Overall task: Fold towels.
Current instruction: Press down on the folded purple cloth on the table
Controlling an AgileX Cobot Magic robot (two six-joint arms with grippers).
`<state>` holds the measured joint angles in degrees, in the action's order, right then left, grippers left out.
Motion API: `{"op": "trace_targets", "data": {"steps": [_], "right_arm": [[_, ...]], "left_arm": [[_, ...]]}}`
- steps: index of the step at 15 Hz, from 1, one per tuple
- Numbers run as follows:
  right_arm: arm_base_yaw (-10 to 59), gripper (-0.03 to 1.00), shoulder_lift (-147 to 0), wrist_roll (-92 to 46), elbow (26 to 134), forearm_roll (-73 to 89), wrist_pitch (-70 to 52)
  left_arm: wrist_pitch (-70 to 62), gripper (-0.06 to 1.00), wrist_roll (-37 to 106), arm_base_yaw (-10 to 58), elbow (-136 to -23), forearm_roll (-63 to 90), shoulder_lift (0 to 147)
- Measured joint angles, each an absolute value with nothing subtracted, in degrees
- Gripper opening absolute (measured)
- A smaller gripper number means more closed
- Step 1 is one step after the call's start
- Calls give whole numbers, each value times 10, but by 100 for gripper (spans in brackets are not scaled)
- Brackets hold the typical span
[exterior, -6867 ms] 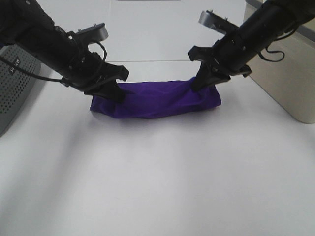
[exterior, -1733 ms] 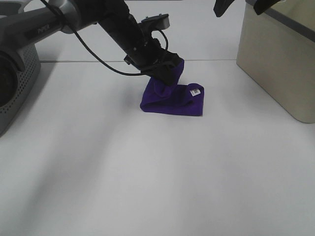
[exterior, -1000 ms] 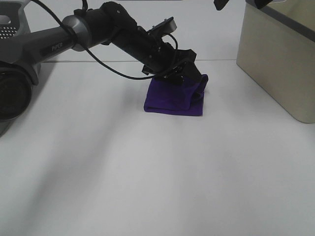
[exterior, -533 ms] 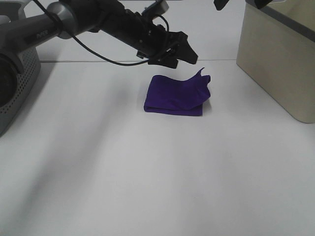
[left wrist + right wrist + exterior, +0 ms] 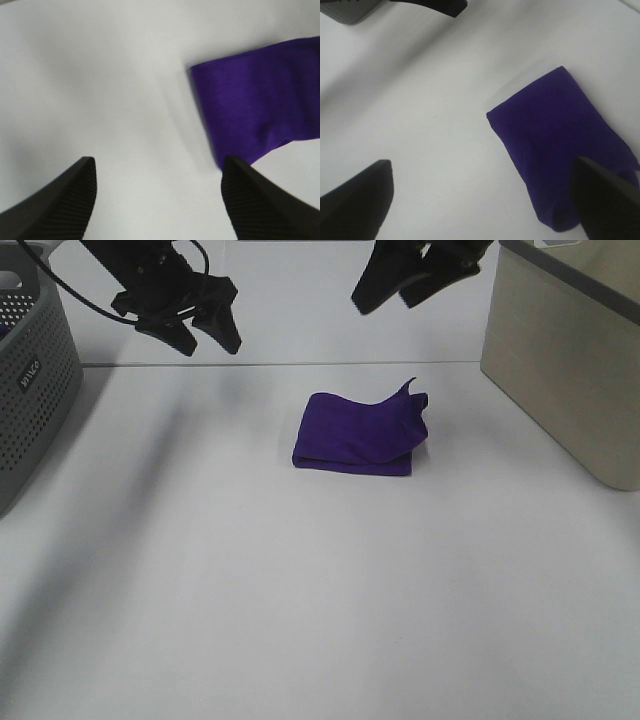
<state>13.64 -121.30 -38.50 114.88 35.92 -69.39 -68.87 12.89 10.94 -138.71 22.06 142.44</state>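
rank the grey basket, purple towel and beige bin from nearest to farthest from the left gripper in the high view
From the left gripper, raised at back left:
1. grey basket, left edge
2. purple towel, mid-table
3. beige bin, far right

Both arms are matte black all over. The left gripper (image 5: 205,338) ends in two tapering, pointed fingers (image 5: 60,200) with fine ribbing across their faces. The right gripper (image 5: 388,295) carries the same dark wedges. A thin black cable (image 5: 80,295) loops off the left arm.
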Motion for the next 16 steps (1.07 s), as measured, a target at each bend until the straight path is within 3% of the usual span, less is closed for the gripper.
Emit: {"op": "trace_targets", "data": {"steps": [6, 16], "right_arm": [[137, 88, -1356, -586, 1149, 364, -625], [108, 88, -1401, -588, 1144, 297, -586]], "left_arm": [[-694, 64, 112, 109, -1387, 167, 1424], [-695, 64, 114, 110, -1387, 163, 1424]]}}
